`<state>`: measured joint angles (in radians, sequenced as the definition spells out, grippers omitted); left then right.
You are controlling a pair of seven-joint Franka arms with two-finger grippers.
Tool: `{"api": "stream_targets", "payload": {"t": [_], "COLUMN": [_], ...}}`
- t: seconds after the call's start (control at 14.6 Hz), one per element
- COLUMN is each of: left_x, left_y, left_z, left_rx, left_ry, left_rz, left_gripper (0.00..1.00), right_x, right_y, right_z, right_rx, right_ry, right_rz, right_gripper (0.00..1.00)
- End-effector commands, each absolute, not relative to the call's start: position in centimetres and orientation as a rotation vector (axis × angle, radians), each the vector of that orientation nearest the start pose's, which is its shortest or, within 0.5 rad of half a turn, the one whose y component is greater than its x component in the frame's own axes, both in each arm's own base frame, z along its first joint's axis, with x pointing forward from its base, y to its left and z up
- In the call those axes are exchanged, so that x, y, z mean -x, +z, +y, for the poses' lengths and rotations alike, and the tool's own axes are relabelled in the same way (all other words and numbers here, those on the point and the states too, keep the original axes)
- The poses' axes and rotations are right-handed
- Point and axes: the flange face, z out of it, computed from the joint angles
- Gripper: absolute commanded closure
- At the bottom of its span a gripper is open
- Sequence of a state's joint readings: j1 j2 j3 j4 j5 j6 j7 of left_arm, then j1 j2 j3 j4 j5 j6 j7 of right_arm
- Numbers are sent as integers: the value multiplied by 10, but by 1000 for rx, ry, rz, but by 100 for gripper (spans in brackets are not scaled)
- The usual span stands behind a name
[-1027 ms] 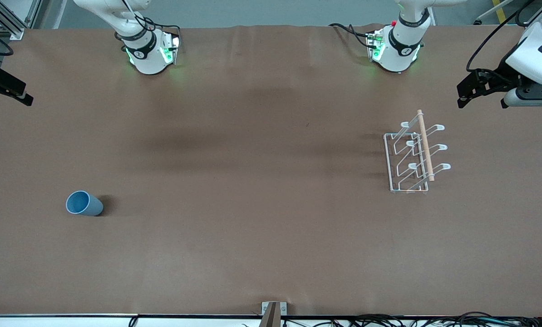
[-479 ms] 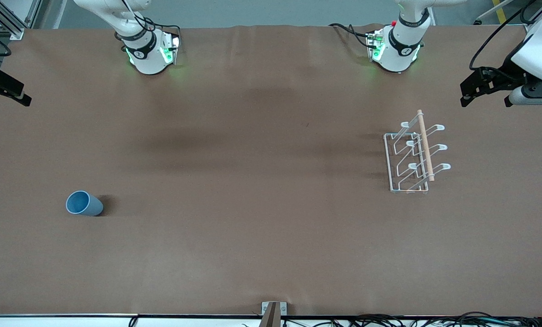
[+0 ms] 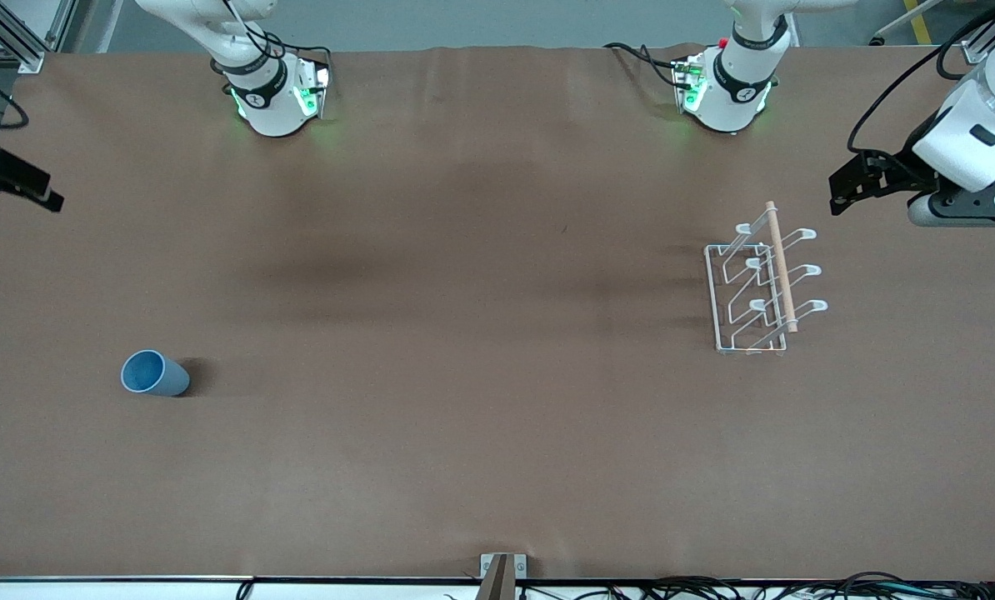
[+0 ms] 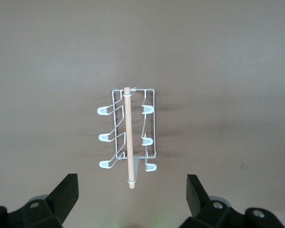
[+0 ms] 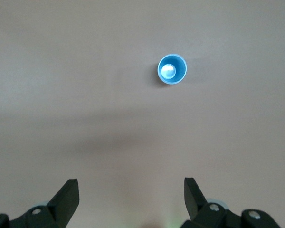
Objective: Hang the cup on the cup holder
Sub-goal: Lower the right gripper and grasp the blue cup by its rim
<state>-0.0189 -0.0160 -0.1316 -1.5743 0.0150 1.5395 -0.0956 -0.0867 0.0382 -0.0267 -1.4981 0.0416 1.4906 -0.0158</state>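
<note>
The light blue cup (image 3: pixel 154 373) stands upright, mouth up, on the brown table near the right arm's end; it also shows in the right wrist view (image 5: pixel 172 69). The white wire cup holder (image 3: pixel 762 287) with its wooden rod stands near the left arm's end and shows in the left wrist view (image 4: pixel 128 133). My left gripper (image 3: pixel 846 187) hangs open and empty in the air beside the holder, by the table's end (image 4: pixel 131 194). My right gripper (image 3: pixel 31 190) (image 5: pixel 129 187) hangs open and empty at the table's other end, apart from the cup.
The two arm bases (image 3: pixel 274 96) (image 3: pixel 727 87) stand along the table's edge farthest from the front camera. A small metal bracket (image 3: pixel 502 571) sits at the table's edge nearest that camera. Cables lie along that edge.
My left gripper has shifted a little toward the cup holder. My right gripper has shifted slightly toward the cup. The cup and holder have not moved.
</note>
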Motion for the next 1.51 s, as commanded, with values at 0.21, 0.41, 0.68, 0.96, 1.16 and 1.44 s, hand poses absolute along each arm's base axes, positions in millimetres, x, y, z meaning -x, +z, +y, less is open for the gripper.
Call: {"api": "stream_targets", "payload": {"t": [0.21, 0.41, 0.68, 0.96, 1.16, 1.44], "left_x": [-546, -547, -547, -546, -546, -548], "left_y": [635, 635, 632, 633, 633, 631], "left_z": [-85, -87, -101, -101, -101, -99], "left_rx": [3123, 3123, 3115, 3108, 3108, 3112], "left_ry": [28, 26, 34, 31, 32, 35], "left_rz": [124, 131, 180, 211, 237, 228], "left_gripper": [0, 0, 0, 0, 0, 0], "right_x": [-630, -654, -675, -679, -676, -665], "right_y": [503, 433, 356, 299, 274, 249], "right_z": [-117, -144, -168, -178, -184, -182], "right_rx": [3077, 3076, 3086, 3081, 3066, 3063], "right_ry": [93, 101, 64, 96, 146, 169], "right_rz": [186, 214, 188, 185, 200, 197], "right_gripper": [3, 3, 3, 3, 7, 18]}}
